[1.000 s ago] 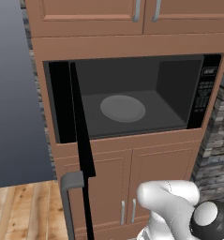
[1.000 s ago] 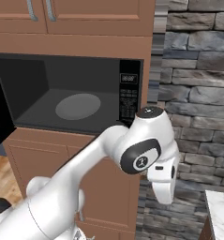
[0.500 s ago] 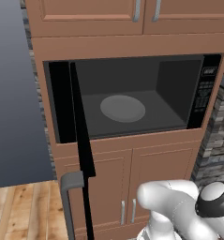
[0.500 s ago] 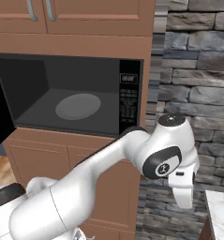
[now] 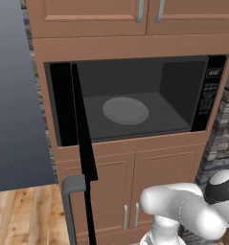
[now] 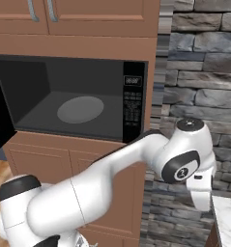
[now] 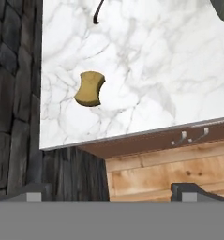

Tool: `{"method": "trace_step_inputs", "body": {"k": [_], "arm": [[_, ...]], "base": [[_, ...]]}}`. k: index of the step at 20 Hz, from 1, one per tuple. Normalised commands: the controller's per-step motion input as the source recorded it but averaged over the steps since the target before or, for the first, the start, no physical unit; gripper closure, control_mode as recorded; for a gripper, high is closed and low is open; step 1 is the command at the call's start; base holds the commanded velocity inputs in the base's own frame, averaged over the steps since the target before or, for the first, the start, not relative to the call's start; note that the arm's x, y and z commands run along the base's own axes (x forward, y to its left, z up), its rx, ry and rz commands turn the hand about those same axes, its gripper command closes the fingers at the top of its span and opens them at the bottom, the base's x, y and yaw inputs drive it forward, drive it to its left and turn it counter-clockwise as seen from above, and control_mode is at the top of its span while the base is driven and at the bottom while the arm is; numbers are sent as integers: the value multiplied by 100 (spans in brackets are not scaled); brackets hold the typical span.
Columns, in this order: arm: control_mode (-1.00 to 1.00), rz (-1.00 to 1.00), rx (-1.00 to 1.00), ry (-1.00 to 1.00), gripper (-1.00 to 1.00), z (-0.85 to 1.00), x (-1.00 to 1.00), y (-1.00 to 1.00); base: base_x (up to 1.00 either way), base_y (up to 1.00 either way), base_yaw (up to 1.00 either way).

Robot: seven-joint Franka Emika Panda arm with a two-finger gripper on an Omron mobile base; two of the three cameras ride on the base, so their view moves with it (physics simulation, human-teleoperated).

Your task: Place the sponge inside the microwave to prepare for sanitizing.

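While the tool (image 7: 108, 190) hangs open, the sponge (image 7: 90, 88) lies well beyond it.

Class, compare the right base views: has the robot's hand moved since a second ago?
Yes. The gripper has swung right, away from the microwave, toward the marble counter.

I'm seeing the sponge (image 7: 90, 88) lying on the counter (image 7: 146, 70) near its edge; the microwave (image 5: 135, 103) is sitting between cabinets, its door (image 5: 82, 143) swinging left.
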Motion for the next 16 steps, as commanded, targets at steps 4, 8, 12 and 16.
{"method": "trace_step_inputs", "body": {"k": [4, 8, 12, 16], "arm": [[-100, 2, 0, 0, -100, -13, 6, -18], [-100, 0, 1, 0, -100, -15, 0, -37], [-100, 0, 1, 0, -100, -14, 0, -42], [-100, 0, 1, 0, -100, -13, 3, -49]], "base": [[0, 0, 0], [0, 0, 0], [0, 0, 0], [0, 0, 0]]}}
